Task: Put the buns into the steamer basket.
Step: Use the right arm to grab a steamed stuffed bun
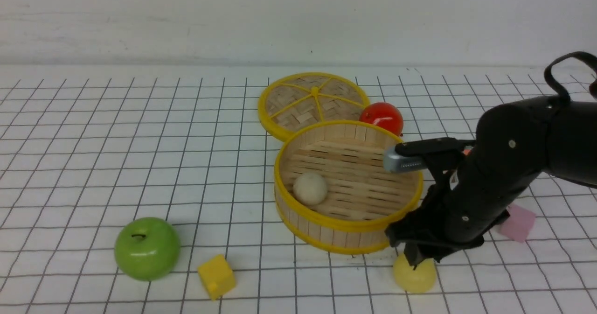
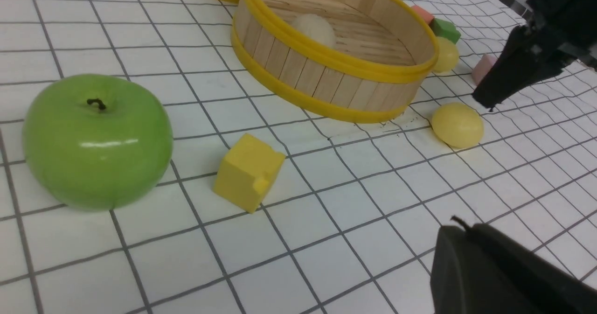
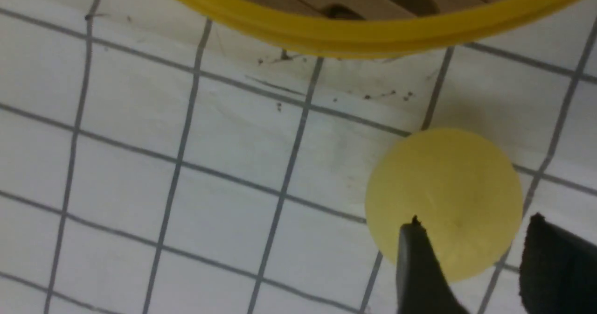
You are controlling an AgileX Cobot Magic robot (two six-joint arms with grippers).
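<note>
We needed our right gripper [image 3: 475,244], jaws parted above the yellow bun [image 3: 443,183], centred and lowered before closing gently.

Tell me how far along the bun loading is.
Done: the cream-white round bun lies in the bamboo-slat steamer basket. In hand: the right gripper stands open over a pale yellow bun on the table. Remaining: that one and a second pale yellow bun beside the basket.

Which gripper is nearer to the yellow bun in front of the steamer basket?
Right. The right gripper hovers open directly above the bun; the left gripper sits shut, well apart from it.
</note>
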